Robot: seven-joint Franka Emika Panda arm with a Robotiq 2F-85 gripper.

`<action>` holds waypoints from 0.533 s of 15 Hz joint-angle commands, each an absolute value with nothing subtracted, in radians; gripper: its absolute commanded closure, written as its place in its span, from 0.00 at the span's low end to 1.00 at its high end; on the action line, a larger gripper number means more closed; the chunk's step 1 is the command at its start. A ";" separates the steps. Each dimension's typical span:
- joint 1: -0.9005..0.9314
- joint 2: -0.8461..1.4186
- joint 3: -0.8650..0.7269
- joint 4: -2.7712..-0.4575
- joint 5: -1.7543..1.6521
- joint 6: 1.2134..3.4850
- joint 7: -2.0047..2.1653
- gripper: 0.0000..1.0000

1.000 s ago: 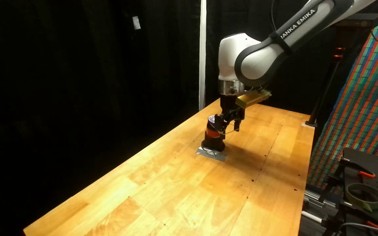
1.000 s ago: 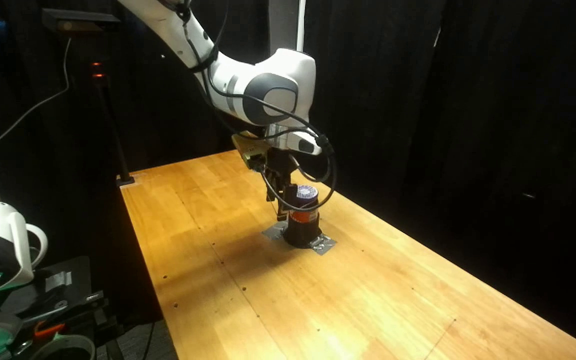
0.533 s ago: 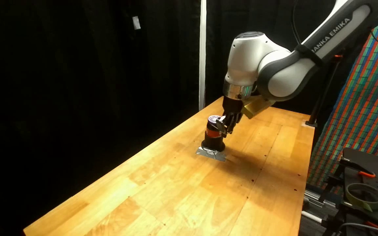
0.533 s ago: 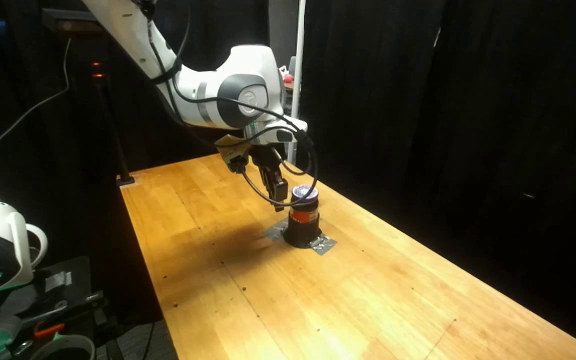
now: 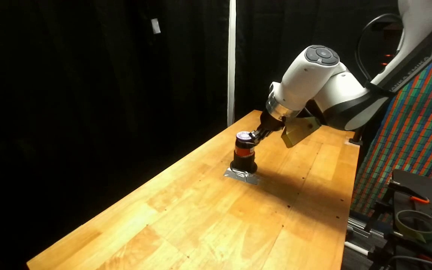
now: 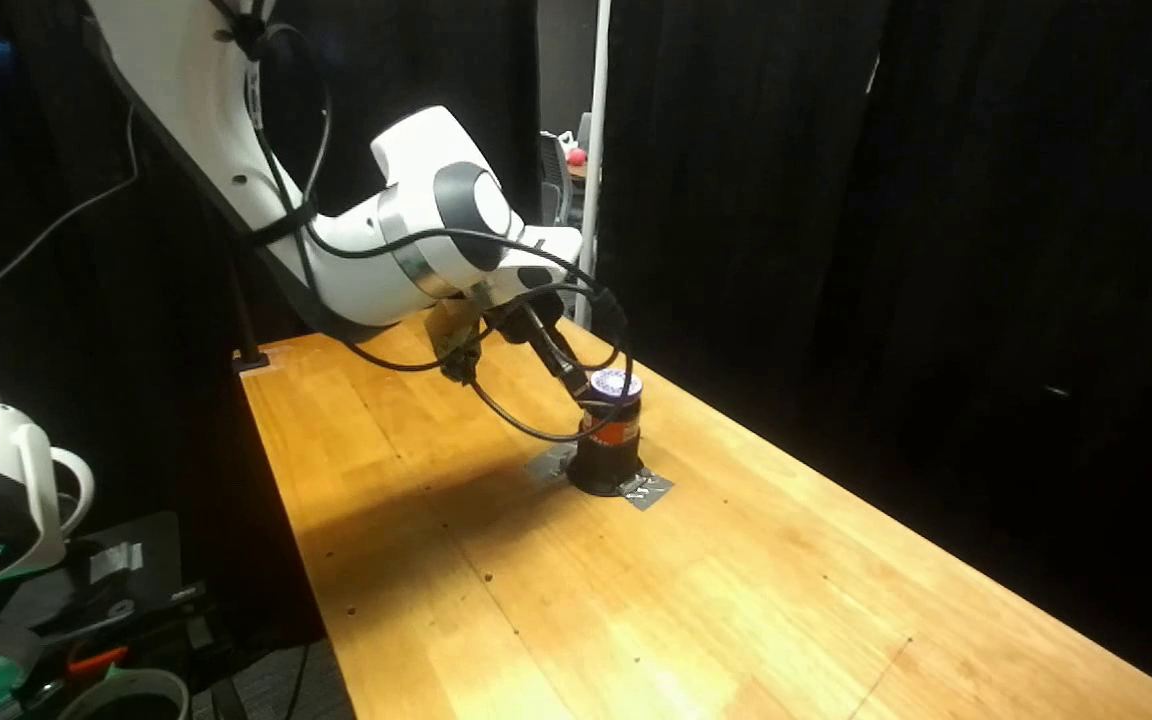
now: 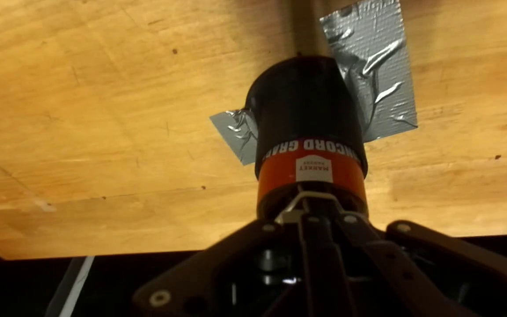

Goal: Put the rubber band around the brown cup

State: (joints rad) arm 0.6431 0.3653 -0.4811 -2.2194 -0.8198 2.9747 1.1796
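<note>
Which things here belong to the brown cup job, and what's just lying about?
For the job:
brown cup, here an orange-labelled jar
tool
what looks like the rubber band, at its tip
silver tape, apparently anchoring the cup

Lying about:
tape roll
orange-ended item, too small to identify
pink item, background

Slanted pincer (image 7: 324,211), fingers (image 7: 317,233) together

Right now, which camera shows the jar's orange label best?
The wrist view: the jar looks largest, and "MARKET" on its orange label reads upside down. Both exterior views show only a small orange patch, its writing too tiny to read.
</note>
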 commanded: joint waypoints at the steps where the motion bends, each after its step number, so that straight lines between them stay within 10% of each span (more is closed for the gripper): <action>1: 0.864 0.385 -0.705 -2.214 -1.029 3.001 1.451 0.97; 8: 1.087 0.410 -0.866 -2.217 -1.428 2.974 1.956 0.99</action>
State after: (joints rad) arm 0.9976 0.3972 -0.7910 -2.2294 -1.2819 2.9753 1.7599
